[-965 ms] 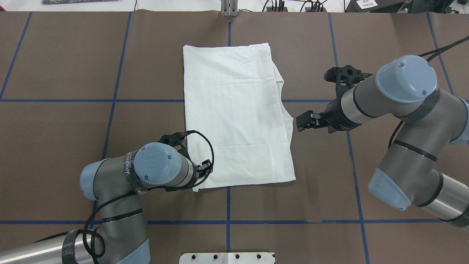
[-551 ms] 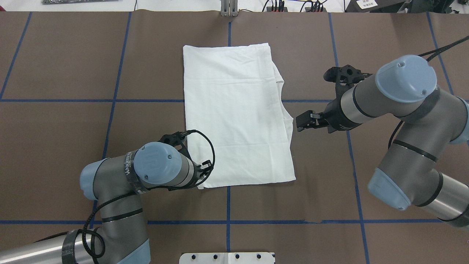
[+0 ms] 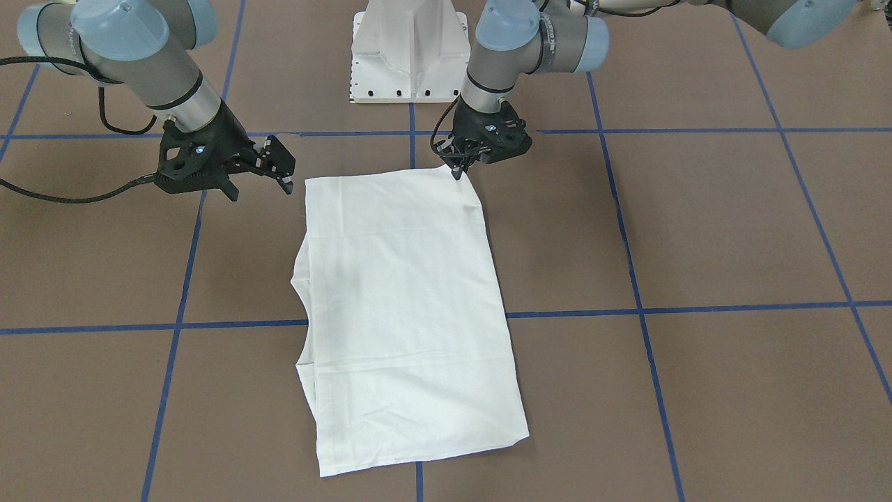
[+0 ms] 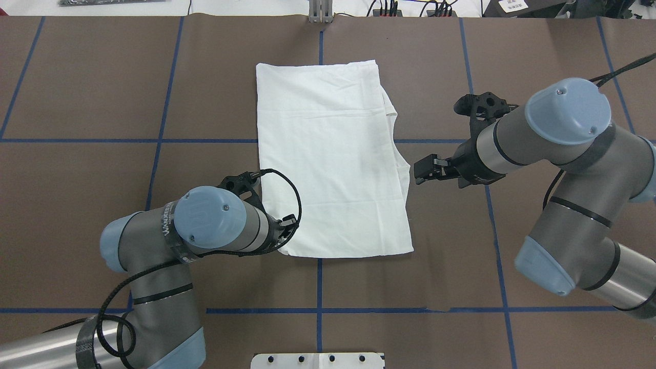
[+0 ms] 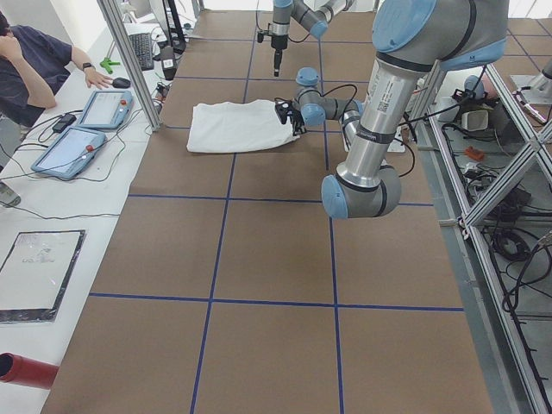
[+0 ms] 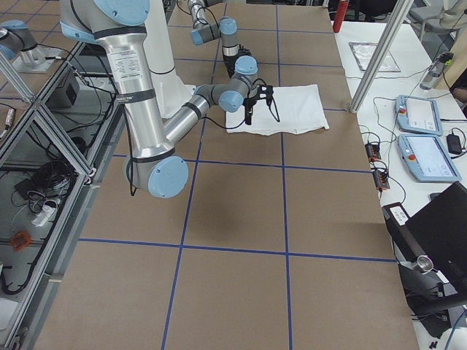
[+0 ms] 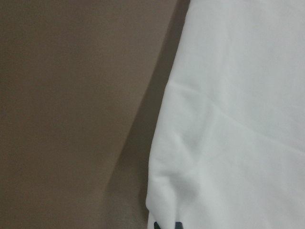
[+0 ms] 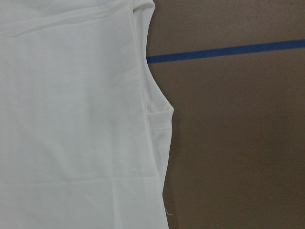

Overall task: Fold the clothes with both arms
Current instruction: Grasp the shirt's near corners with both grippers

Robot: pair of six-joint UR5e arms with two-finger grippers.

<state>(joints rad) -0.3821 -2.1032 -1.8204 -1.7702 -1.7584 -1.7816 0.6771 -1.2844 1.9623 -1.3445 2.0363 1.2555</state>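
Note:
The white T-shirt (image 4: 328, 164) lies folded into a long rectangle in the middle of the table, also in the front view (image 3: 404, 300). No text or collar shows. My left gripper (image 3: 458, 169) is shut on the shirt's near-left corner, and in the overhead view it is mostly hidden under its wrist (image 4: 283, 238). The left wrist view shows white cloth (image 7: 238, 119) held at the dark fingertips (image 7: 164, 225). My right gripper (image 4: 417, 172) is open and empty, just off the shirt's right edge, also in the front view (image 3: 282, 167). The right wrist view shows that edge (image 8: 157, 119).
The brown table cover has a grid of blue tape lines (image 4: 319, 287). The white pedestal (image 3: 411, 49) stands at the robot's side. A metal post (image 4: 321, 13) stands at the far edge. An operator (image 5: 34, 60) and tablets (image 5: 103, 108) are beyond it.
My left arm has moved slightly up, lifting the shirt's near-left corner. The near edge now slants. The right arm has not moved.

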